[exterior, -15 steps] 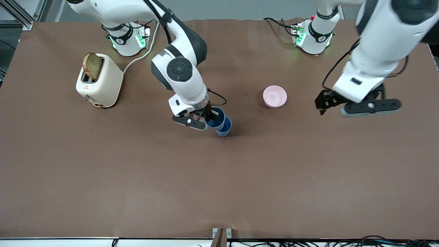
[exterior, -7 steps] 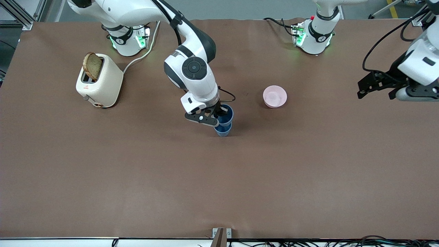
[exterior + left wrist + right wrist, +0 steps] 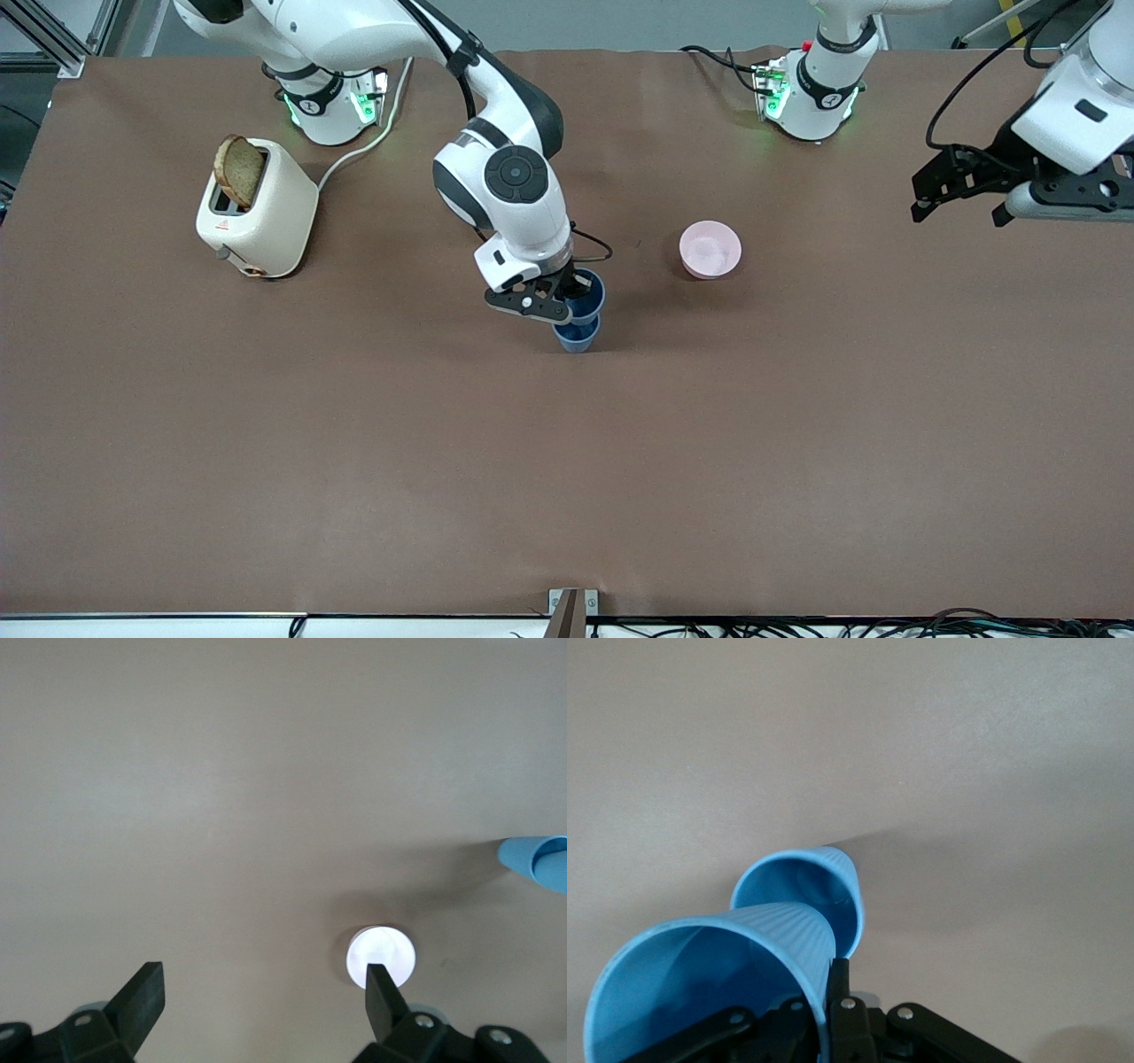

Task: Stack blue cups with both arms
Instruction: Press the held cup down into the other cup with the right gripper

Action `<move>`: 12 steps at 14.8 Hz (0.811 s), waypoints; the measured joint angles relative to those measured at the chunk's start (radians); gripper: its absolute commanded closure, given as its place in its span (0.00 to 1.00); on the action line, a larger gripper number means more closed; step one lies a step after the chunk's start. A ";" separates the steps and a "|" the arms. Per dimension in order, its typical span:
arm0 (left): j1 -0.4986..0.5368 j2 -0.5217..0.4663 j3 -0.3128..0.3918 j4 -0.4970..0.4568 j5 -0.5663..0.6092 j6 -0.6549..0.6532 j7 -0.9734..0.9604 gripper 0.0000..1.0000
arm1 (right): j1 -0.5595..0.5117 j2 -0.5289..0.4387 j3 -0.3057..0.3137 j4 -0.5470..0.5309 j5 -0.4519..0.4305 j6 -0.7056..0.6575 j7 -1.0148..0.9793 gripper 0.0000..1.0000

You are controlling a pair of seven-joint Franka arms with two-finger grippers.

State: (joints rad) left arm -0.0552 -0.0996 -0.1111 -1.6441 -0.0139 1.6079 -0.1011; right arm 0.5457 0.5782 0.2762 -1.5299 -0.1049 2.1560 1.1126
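My right gripper (image 3: 556, 299) is shut on the rim of a blue cup (image 3: 588, 297) and holds it tilted, just over the second blue cup (image 3: 578, 338), which stands upright mid-table. In the right wrist view one finger (image 3: 840, 981) presses the outside of the held cup's (image 3: 709, 983) wall. The standing cup's open mouth (image 3: 802, 895) shows past it. My left gripper (image 3: 1059, 211) is open and empty, high over the left arm's end of the table. In the left wrist view (image 3: 261, 992) its fingers are spread wide and a blue cup (image 3: 536, 861) shows at the edge.
A pink bowl (image 3: 710, 249) sits beside the cups toward the left arm's end; it shows pale in the left wrist view (image 3: 381, 955). A cream toaster (image 3: 257, 208) with a bread slice stands near the right arm's base, its cord trailing to the base.
My right gripper has lowered the held cup a little over the standing cup. My left arm has swung away from the pink bowl toward its end of the table.
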 measured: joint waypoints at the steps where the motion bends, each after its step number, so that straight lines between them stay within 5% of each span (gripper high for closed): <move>1: 0.001 -0.007 0.000 -0.004 0.010 -0.008 0.000 0.00 | 0.000 0.006 0.000 0.000 -0.004 0.000 0.000 0.98; 9: 0.018 -0.011 0.007 -0.022 0.016 -0.019 0.007 0.00 | 0.002 0.035 0.000 0.000 -0.020 0.025 0.002 0.95; 12: 0.018 -0.007 0.007 -0.020 0.016 -0.017 0.007 0.00 | 0.002 0.053 -0.001 0.000 -0.024 0.059 0.002 0.71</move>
State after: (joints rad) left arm -0.0369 -0.1064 -0.1039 -1.6643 0.0020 1.5913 -0.0939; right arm 0.5481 0.6308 0.2756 -1.5298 -0.1289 2.2149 1.1143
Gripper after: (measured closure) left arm 0.000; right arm 0.956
